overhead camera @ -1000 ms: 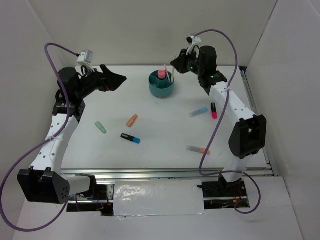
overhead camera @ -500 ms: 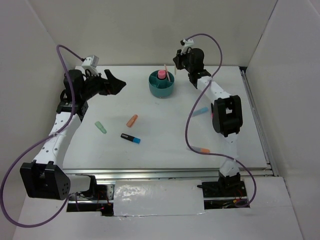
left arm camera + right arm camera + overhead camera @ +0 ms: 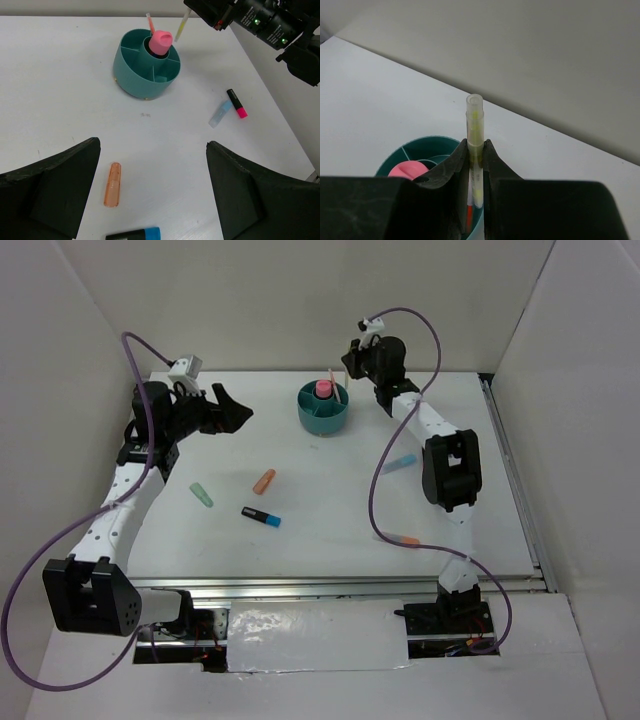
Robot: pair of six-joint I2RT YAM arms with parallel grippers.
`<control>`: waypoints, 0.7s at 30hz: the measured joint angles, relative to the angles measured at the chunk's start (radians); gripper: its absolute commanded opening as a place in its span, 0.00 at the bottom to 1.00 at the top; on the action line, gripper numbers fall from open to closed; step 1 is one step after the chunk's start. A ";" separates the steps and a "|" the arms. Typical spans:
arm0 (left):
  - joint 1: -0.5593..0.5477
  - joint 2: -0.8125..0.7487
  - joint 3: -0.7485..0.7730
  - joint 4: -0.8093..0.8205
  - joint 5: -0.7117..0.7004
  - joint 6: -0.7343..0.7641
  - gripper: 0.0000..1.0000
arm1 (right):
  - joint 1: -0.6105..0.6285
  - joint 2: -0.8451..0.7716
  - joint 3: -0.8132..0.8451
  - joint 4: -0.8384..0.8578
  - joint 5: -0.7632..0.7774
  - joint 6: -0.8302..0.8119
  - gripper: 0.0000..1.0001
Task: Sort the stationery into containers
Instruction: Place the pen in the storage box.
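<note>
On the left of the white table (image 3: pixel 330 540), the left gripper (image 3: pixel 235 408) (image 3: pixel 152 145) hangs above the far left part with its fingers spread wide and nothing between them. Below it, three pieces of stationery lie flat, apart from each other. A mint green stub (image 3: pixel 201 494) is the most to the left. An orange stub (image 3: pixel 264 481) (image 3: pixel 112 184) is to the right of it. A black and blue marker (image 3: pixel 261 516) (image 3: pixel 134 234) is a little nearer than the orange one.

In the far middle stands the teal organizer (image 3: pixel 320 424) (image 3: pixel 140 80). A thick pink marker (image 3: pixel 323 389) (image 3: pixel 160 42) stands upright in its centre well, and a thin pink-red pen (image 3: pixel 149 22) leans in a far compartment.

The right gripper (image 3: pixel 350 365) (image 3: pixel 475 146) is just beyond the far right rim of the organizer. Its fingers are pressed on a thin yellow pen (image 3: pixel 181 27) (image 3: pixel 474 117) and pinch it almost upright. The lower end of the pen is at the rim, over an outer compartment. I cannot tell if it touches the bottom.

More to the right, a light blue pen (image 3: pixel 398 464) (image 3: pixel 220 113) lies on the table. The left wrist view shows a pink and black marker (image 3: pixel 237 103) just beside it, on its right. In the near right, a grey pen with an orange end (image 3: pixel 398 538) lies alone.
</note>
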 measured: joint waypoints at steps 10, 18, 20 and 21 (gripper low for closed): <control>0.004 0.001 -0.007 -0.014 -0.006 0.018 0.99 | 0.021 0.025 0.000 -0.003 -0.023 0.002 0.08; 0.005 0.003 -0.007 -0.045 -0.015 0.029 0.99 | 0.034 0.042 -0.001 -0.011 -0.023 -0.005 0.41; 0.005 0.005 -0.007 -0.047 -0.018 0.039 0.99 | 0.034 0.042 -0.001 -0.011 -0.019 -0.003 0.49; 0.005 0.006 -0.007 -0.049 -0.021 0.040 0.99 | 0.034 0.042 -0.002 -0.012 -0.018 -0.004 0.57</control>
